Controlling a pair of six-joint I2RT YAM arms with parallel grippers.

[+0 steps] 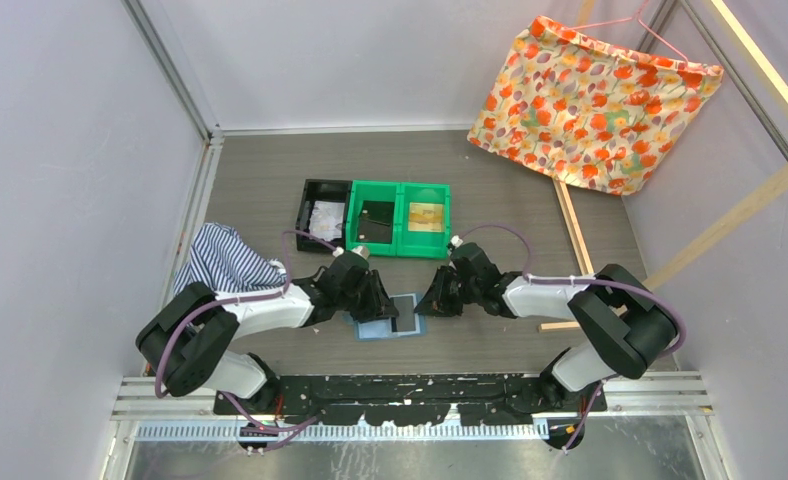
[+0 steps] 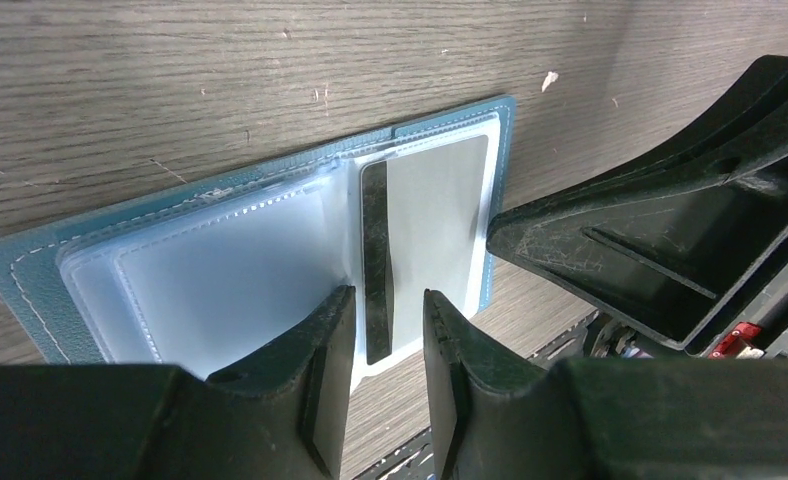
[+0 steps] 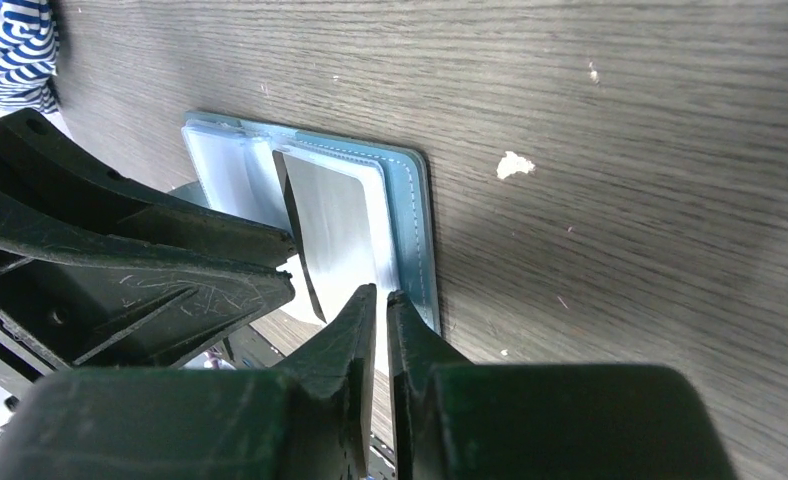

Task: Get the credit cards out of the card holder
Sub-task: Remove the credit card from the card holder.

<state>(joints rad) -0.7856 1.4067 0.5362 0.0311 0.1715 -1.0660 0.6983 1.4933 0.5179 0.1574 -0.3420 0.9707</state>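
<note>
Right gripper (image 3: 381, 292) reaches in low from 3 o'clock, its jaws nearly together at the card holder (image 1: 372, 331)'s right edge; whether they pinch anything cannot be told. Left gripper (image 2: 390, 295) slants in from 9 o'clock, jaws apart. Stitched teal with frosted sleeves, the holder lies open flat, long axis 9-to-3, at 6 o'clock of the green bins (image 1: 398, 218). A silvery, dark-striped card (image 2: 435, 215) lies on its right half, pointing 12-to-6.
</note>
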